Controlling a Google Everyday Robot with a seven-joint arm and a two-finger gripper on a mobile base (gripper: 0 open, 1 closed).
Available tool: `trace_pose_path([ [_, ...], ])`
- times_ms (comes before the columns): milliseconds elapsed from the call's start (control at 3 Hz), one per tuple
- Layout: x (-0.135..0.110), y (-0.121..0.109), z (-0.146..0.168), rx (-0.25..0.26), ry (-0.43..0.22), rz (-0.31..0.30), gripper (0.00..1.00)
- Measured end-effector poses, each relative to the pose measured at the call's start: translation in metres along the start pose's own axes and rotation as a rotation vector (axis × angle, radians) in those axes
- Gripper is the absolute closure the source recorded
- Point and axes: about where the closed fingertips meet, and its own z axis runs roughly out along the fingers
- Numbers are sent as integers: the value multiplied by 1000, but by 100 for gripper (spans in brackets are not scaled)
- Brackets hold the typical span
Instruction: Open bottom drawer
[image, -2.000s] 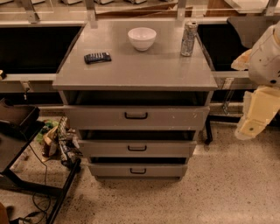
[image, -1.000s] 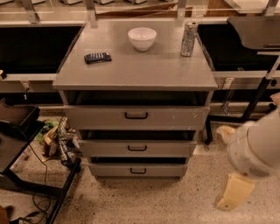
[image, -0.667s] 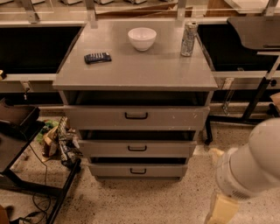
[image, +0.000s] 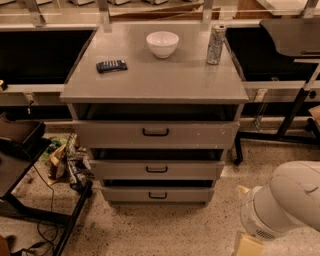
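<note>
Speckled stone floor (image: 165, 230) fills the lower part of the view, and on it stands a grey cabinet (image: 155, 80) with three drawers. At the bottom right corner, the gripper (image: 248, 245) appears only as two beige pieces, one cut by the lower edge, under the round white arm (image: 290, 202), the other at the arm's upper left. It is spread wide open. It hangs low above the floor, to the right of the cabinet and apart from it, touching nothing. The nearest drawer to it is the bottom drawer (image: 130, 194), the lowest and shortest front, just above the floor. Its long axis runs left to right, its flat front faces the camera, and the small black loop handle (image: 158, 195) sits in the middle of the front. A dark strip shows above its top edge. Above it comes the middle drawer (image: 120, 169), then the top drawer (image: 110, 134), the tallest one, with white chips near its right end. On the cabinet top rest a white bowl (image: 162, 43), an upright silver can (image: 216, 44) at the right rear, and a flat black device (image: 111, 65) at the left. Crumpled bags (image: 67, 162) lie on the floor beside the cabinet's left side.
</note>
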Motion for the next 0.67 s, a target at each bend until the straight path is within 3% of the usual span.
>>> trace_pose_path([
  [333,-8,-8,28,13,-46,3,0],
  [667,-13,-1,112,-32,-76,9,0],
])
